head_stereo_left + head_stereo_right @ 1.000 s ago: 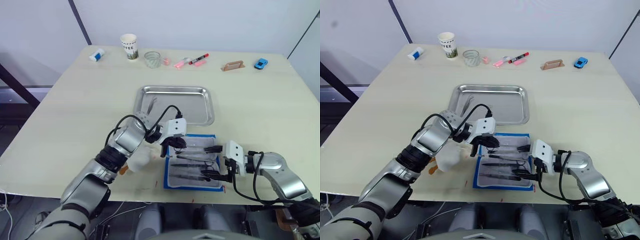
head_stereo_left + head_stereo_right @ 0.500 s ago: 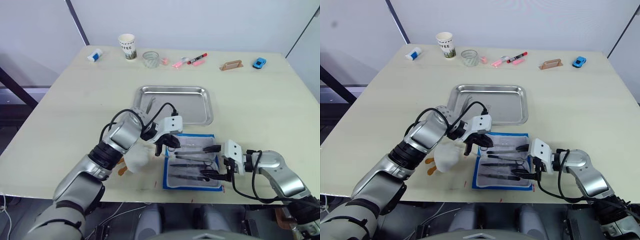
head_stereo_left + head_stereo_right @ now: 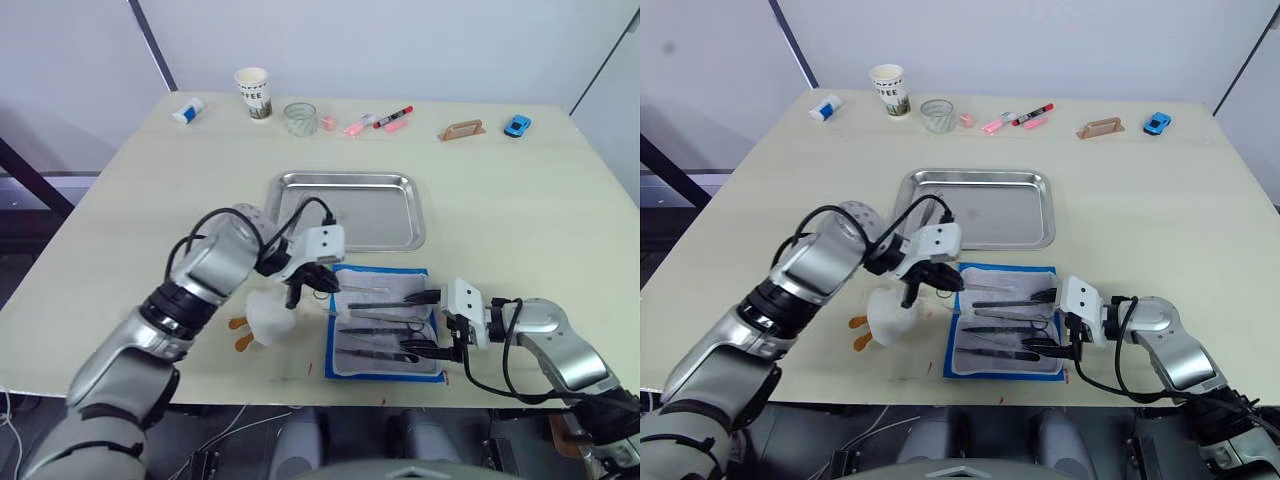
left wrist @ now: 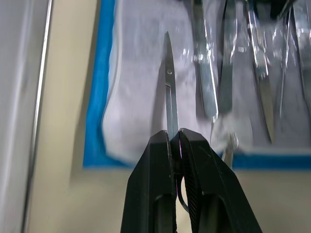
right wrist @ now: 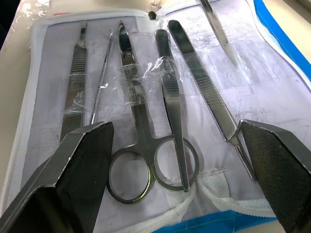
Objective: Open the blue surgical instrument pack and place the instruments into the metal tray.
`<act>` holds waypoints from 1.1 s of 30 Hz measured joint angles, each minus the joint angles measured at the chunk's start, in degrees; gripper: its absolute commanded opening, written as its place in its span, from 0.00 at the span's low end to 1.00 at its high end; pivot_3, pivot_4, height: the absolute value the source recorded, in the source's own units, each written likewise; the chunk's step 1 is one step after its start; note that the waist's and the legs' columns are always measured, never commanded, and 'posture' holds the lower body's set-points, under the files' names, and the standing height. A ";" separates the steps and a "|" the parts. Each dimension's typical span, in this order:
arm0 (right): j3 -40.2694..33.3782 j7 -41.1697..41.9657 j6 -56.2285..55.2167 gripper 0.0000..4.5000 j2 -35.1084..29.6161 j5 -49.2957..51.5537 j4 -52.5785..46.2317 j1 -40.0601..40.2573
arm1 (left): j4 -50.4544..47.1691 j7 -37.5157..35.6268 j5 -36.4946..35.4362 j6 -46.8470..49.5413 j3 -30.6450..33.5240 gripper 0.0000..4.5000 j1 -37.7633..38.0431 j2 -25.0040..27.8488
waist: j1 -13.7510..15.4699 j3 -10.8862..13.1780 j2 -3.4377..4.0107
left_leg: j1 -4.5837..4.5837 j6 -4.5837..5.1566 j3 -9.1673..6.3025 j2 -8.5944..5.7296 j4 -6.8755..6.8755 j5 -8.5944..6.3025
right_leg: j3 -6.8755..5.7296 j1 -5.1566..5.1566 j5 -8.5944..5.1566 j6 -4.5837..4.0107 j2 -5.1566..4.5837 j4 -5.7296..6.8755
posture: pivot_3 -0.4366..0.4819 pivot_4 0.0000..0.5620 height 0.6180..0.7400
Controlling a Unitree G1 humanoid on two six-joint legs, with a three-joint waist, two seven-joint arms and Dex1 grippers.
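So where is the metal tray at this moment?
In the left eye view the metal tray sits mid-table, just beyond the opened blue surgical instrument pack and well short of the row of small items along the far edge.

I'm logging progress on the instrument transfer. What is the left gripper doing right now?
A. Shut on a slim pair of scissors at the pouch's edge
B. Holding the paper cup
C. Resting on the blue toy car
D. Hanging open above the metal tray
A: the left gripper is shut on slim scissors over the open blue surgical instrument pack.

Pale wooden table (image 3: pixel 520 215) across mid-frame, against plain white wall (image 3: pixel 420 40). Dark diagonal strut (image 3: pixel 150 40) upper left, possibly a frame.
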 measured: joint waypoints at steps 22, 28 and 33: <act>0.29 3.41 -0.78 1.00 -1.03 -0.03 2.41 -2.36 | -13.02 19.42 -14.55 18.71 25.57 0.01 10.68 -1.31 | 0.14 0.00 -0.04 | 0.00 0.00 -0.23 -0.01 0.01 0.00 | -0.03 0.02 0.00 0.02 -0.04 0.02 | 0.48 0.27 1.00; 0.09 4.00 -1.68 1.00 -1.03 -0.03 3.17 -2.52 | -14.39 37.60 -14.64 27.72 30.87 0.01 8.45 -14.92 | 0.21 -0.01 -0.09 | -0.01 -0.01 -0.35 -0.06 0.04 0.01 | 0.01 0.08 0.01 0.03 -0.04 0.01 | 0.48 0.27 1.00; 0.10 4.15 -2.65 1.00 -0.85 -0.02 3.63 -2.69 | -14.19 50.64 -12.25 29.88 32.12 0.01 5.79 -23.04 | 0.07 0.00 -0.08 | -0.01 -0.22 -0.36 -0.08 0.02 0.13 | 0.06 0.08 0.01 0.03 -0.01 0.00 | 0.48 0.27 1.00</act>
